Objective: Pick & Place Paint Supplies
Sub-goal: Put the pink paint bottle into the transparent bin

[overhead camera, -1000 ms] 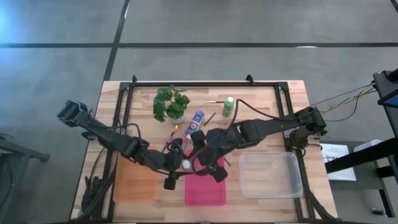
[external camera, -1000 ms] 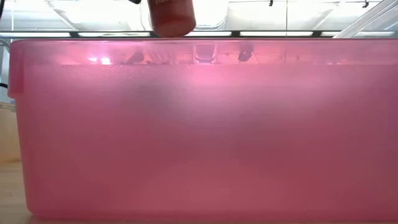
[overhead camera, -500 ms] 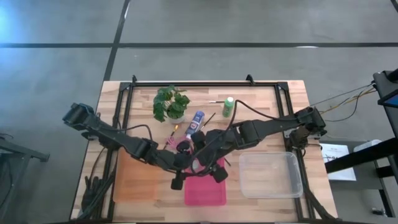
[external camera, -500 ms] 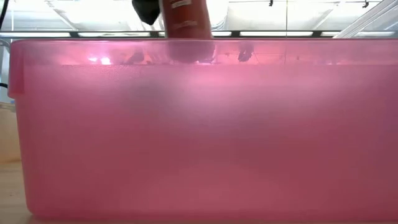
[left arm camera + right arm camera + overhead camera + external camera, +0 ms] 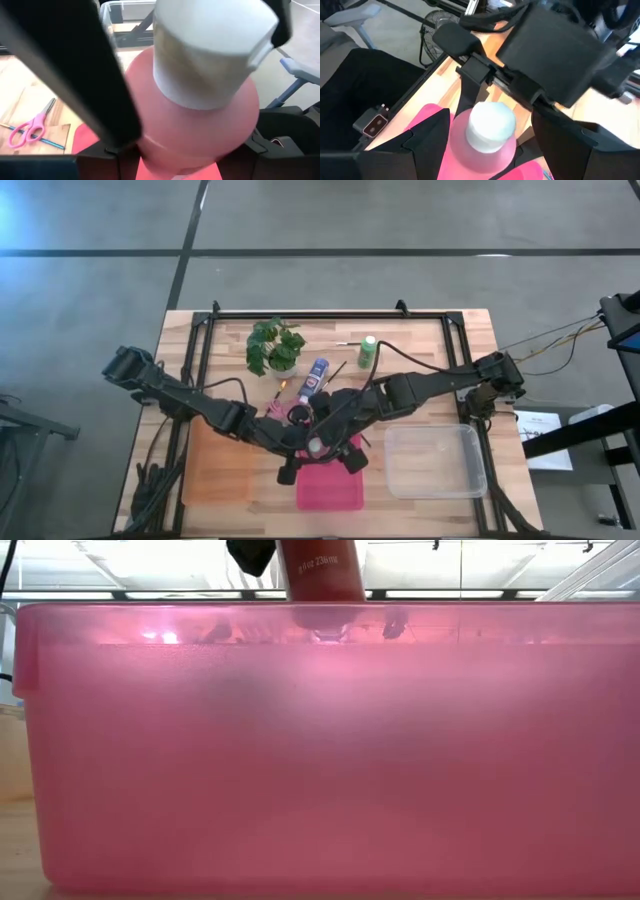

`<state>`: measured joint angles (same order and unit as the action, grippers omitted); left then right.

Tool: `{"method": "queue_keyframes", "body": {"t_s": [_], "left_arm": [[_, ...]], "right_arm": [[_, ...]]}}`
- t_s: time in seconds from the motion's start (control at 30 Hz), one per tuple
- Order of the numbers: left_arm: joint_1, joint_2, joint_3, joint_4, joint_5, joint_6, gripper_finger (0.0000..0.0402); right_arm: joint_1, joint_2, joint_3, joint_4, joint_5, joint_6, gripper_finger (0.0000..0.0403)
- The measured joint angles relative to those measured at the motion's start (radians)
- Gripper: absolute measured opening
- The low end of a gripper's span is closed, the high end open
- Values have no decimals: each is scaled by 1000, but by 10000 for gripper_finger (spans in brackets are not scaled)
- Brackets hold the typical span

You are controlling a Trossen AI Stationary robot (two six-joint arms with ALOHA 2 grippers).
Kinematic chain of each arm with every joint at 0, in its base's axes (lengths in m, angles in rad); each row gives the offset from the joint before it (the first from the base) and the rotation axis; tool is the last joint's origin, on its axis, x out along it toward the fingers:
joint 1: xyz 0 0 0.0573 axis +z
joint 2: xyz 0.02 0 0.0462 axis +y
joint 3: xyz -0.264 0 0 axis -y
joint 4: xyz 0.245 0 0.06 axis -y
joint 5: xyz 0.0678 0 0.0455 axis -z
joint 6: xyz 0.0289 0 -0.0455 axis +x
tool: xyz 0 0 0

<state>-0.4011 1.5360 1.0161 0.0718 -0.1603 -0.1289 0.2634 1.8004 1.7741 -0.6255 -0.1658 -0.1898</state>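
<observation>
Wooden worktop [image 5: 243, 513] underneath it all, with a clear bin [image 5: 436, 461] over on the right side and a pink bin [image 5: 330, 486] near the front middle. Up at the back, a leafy potted plant [image 5: 275, 346]. Both arms meeting above the pink bin's back edge. Left gripper [image 5: 303, 448] clamped on the pink-red paint bottle [image 5: 322, 572], white cap [image 5: 212, 47] pointing up and squeezed between the dark fingers [image 5: 82, 75]; bottle body hanging right over the bin rim in the low view, bottom just dipping behind the wall. Right gripper [image 5: 335, 442] spread wide just beside it, fingers [image 5: 432, 131] straddling the same bottle on either side, not touching as far as can be told. Still out on the worktop: blue-and-white bottle [image 5: 317, 375] and green bottle [image 5: 368, 350] lying behind the grippers, pink scissors [image 5: 31, 127] with a thin brush [image 5: 35, 137] next to them.
</observation>
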Motion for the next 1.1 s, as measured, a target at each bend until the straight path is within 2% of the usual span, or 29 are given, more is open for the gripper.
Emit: {"method": "queue_keyframes", "body": {"t_s": [0.23, 0.57, 0.73, 1.1], "left_arm": [[0, 0, 0, 0, -1, 2, 211], [2, 0, 0, 10, -2, 5, 211], [2, 0, 0, 10, -2, 7, 211], [1, 0, -2, 3, -2, 29, 211]], "right_arm": [[0, 0, 0, 3, 0, 7, 269], [-1, 0, -2, 5, -34, 10, 167], [-1, 0, -5, 5, -40, 7, 133], [-1, 20, -6, 15, -66, -1, 118]]}}
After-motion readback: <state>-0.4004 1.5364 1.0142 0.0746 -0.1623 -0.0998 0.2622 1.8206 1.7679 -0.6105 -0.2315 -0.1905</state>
